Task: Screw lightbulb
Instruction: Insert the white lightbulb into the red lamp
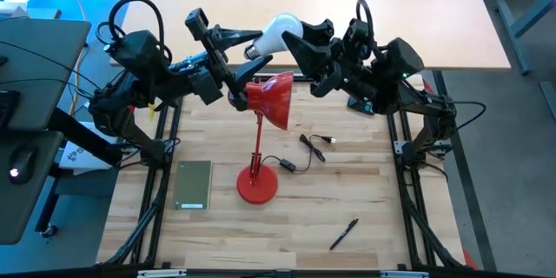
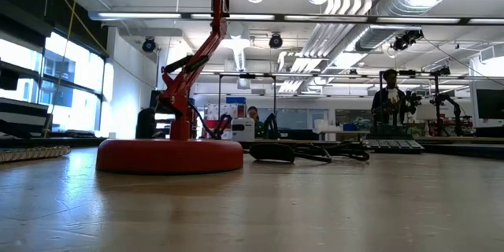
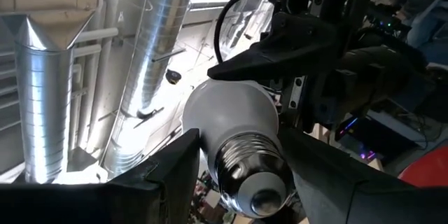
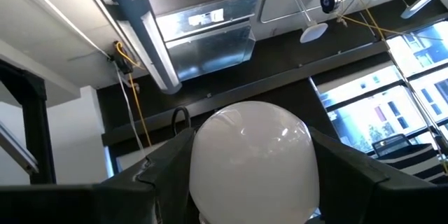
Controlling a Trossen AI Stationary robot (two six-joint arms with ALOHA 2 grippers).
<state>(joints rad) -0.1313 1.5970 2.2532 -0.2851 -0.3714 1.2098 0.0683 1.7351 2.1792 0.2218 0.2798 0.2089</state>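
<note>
White bulb sat clamped in right gripper top centre, left gripper spread at its base, apparently for handover.

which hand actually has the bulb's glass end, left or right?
The right hand: its fingers clamp the white globe of the lightbulb. The left hand is only at the threaded metal base, fingers open on either side of it.

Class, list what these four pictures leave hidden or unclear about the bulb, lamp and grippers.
- Lamp shade socket: high view shows only its outside.
- Lightbulb in low view: above the frame.
- Left gripper contact with the thread: unclear, close up in left wrist view.
- Bulb's base: hidden by its globe in right wrist view.
</note>
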